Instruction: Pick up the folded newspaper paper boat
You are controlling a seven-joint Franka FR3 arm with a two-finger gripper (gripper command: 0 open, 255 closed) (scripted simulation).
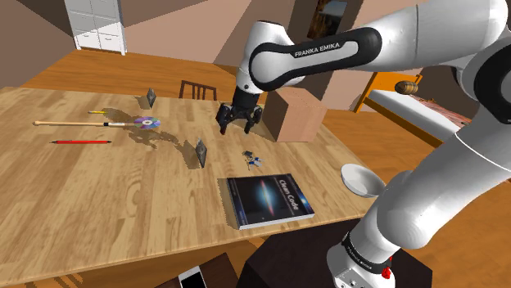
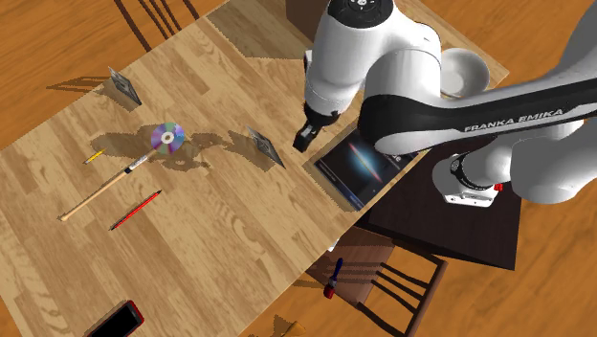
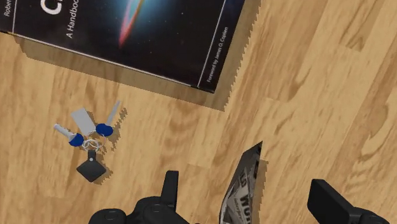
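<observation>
Gripper (image 1: 239,121) hovering above the wooden table (image 1: 65,188)
Fingers (image 3: 168,189) standing open and apart; newspaper boat (image 3: 243,184) showing between them, untouched, lying near keys (image 3: 89,137) and book (image 3: 127,32)

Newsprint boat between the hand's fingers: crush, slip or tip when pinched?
The folded grey newsprint paper boat looks thin-walled and hollow: likely very light, and a hard pinch probably crumples it. It stands tall on a narrow base, so a sideways nudge may tip or slide it.

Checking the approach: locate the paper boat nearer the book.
In the shoulder view the paper boat stands mid-table, between the disc and the keys, up and left of the book.
</observation>
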